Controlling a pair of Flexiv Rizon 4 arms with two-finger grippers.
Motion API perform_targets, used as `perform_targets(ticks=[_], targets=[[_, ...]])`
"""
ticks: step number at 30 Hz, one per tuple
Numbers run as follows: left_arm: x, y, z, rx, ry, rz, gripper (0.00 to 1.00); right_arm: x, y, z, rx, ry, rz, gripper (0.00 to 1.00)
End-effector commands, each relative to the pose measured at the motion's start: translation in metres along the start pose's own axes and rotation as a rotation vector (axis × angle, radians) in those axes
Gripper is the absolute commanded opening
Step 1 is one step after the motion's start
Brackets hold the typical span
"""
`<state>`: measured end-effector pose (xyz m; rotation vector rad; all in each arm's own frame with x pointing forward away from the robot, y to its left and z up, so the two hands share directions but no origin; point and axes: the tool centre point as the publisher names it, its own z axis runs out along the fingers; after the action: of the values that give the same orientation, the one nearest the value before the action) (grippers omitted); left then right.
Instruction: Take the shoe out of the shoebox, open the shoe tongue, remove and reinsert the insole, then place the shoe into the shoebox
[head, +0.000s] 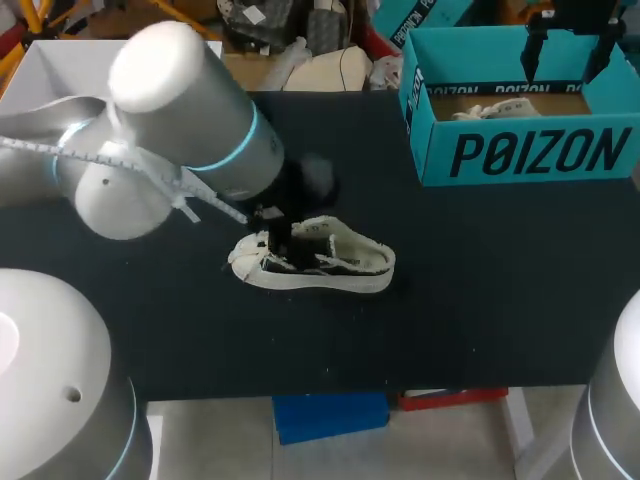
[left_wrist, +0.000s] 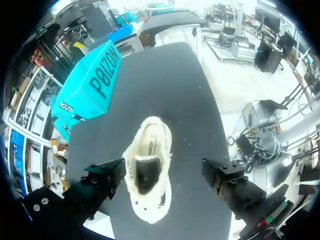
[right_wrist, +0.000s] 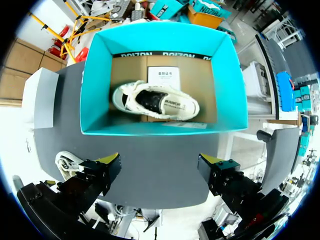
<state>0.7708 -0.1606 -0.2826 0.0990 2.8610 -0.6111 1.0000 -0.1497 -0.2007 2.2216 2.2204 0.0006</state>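
A wide matte black surface (head: 480, 300) fills the middle of the head view from left edge to right. Soft, even light falls on it, and its near edge runs straight across the lower frame.

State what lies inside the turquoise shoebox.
A white shoe lies on the shoebox's brown floor, partly covering a printed white sheet. Whatever lies beneath the shoe is hidden.

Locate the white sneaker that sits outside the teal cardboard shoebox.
Head view: the white sneaker lies mid-table on the black tabletop, under the left gripper, with the teal shoebox at far right.
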Motion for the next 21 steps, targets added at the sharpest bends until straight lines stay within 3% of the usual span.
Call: perform_targets(ticks=[1, 10, 21], targets=[[0.003, 0.061, -0.061, 0.338, -0.008, -0.002, 1.0, 0.0, 0.0, 0.0, 0.0, 0.0, 0.0, 1.0], [-0.003, 0.104, -0.069, 0.398, 0.069, -0.018, 1.0, 0.0, 0.0, 0.0, 0.0, 0.0, 0.0, 1.0], [-0.011, 0.112, -0.073, 0.368, 0.067, 0.043, 1.0, 0.0, 0.0, 0.0, 0.0, 0.0, 0.0, 1.0]])
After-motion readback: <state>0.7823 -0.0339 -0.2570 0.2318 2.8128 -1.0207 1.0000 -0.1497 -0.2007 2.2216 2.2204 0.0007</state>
